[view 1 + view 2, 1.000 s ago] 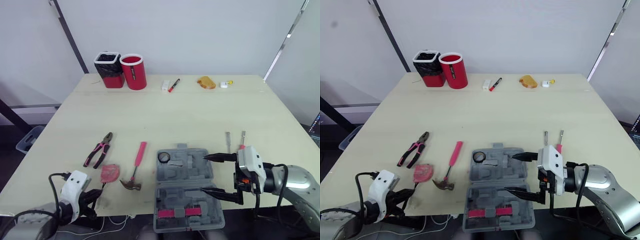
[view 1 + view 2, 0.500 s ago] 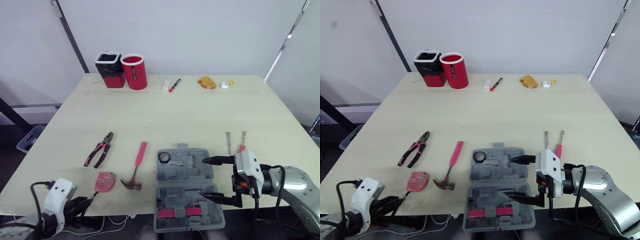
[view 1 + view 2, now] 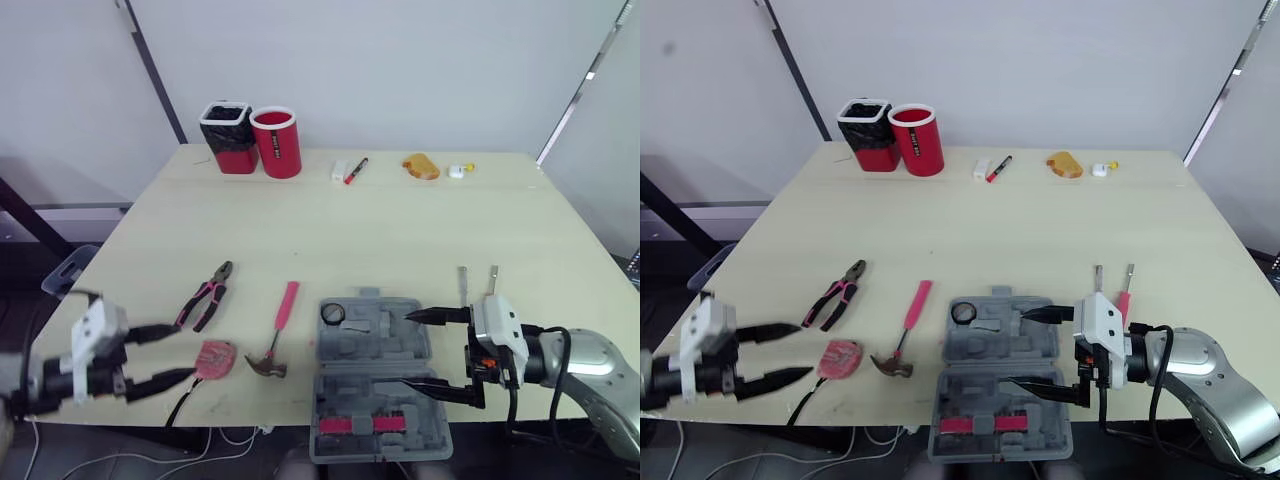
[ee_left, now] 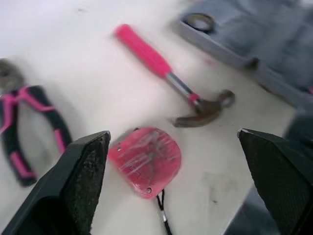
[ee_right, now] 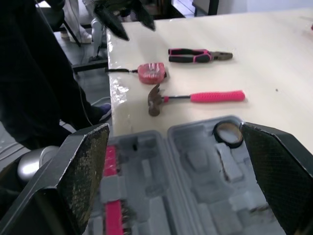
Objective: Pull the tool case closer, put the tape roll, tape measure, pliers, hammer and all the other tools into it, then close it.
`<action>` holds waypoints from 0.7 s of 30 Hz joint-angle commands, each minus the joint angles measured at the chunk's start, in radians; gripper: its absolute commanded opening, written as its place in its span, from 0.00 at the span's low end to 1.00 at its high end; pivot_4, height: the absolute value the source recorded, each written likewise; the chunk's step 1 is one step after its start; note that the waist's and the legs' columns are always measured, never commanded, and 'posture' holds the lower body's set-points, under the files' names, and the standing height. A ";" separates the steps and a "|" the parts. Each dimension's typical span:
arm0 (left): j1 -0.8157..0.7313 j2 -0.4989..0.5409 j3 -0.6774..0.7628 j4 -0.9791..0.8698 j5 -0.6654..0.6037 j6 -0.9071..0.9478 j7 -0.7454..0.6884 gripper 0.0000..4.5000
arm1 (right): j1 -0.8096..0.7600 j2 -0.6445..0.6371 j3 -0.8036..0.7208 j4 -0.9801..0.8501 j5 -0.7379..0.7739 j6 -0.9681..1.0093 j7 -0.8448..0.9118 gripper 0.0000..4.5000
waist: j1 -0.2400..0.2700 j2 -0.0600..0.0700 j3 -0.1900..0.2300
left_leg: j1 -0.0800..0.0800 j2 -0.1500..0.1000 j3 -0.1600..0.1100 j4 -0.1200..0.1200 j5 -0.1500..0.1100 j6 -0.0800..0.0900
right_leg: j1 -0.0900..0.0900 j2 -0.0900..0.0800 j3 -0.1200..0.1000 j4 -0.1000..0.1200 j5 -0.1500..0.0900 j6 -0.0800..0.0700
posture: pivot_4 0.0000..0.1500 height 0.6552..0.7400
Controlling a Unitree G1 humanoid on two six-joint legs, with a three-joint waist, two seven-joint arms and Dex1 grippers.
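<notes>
Grey plastic tool case (image 3: 360, 345) lies open at the near edge of the table (image 3: 350, 230), a tape roll (image 3: 331, 313) seated in its far-left pocket. Above it, the right gripper (image 3: 405, 348) hovers, fingers spread wide. To the case's left lie the hammer (image 3: 277, 330), tape measure (image 3: 216, 358) and pliers (image 3: 207, 297). The left gripper (image 3: 185, 350), likewise spread and empty, sits just beside the tape measure.

**A bare robot test room**

A lab-like test space is indicated. A pale tabletop (image 3: 380, 220) is set against plain white walls (image 3: 400, 60), crossed by dark slanted struts (image 3: 155, 70). A red cup (image 3: 277, 143) and a bag-lined bin (image 3: 228, 138) are stood at the far left corner. Pliers (image 3: 207, 296), a hammer (image 3: 277, 330) and a tool case (image 3: 378, 370) are laid out by the near edge.
</notes>
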 commanded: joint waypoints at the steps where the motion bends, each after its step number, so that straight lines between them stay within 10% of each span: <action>1: -0.115 0.062 -0.139 0.164 0.053 -0.176 -0.137 0.99 | -0.004 -0.005 -0.023 -0.037 0.019 -0.008 -0.002 1.00 | -0.002 0.002 0.000 | 0.001 0.000 0.001 0.000 0.000 0.000 | 0.000 -0.001 0.001 0.000 0.000 0.000 | 1.00 1.00; 10: -0.388 0.080 -0.533 0.442 0.171 -0.527 -0.139 0.99 | 0.039 -0.003 -0.011 -0.057 -0.007 -0.022 -0.014 1.00 | -0.001 0.000 0.000 | 0.000 0.000 0.006 0.000 -0.001 0.001 | 0.000 0.000 0.004 0.000 0.000 0.001 | 1.00 1.00; 21: -0.542 0.012 -0.673 0.550 0.317 -0.688 -0.139 0.99 | 0.041 -0.017 -0.026 -0.076 0.007 -0.028 -0.018 1.00 | 0.000 -0.001 -0.001 | 0.000 0.000 0.006 0.001 0.000 0.001 | 0.000 0.001 0.005 0.001 0.000 0.001 | 1.00 1.00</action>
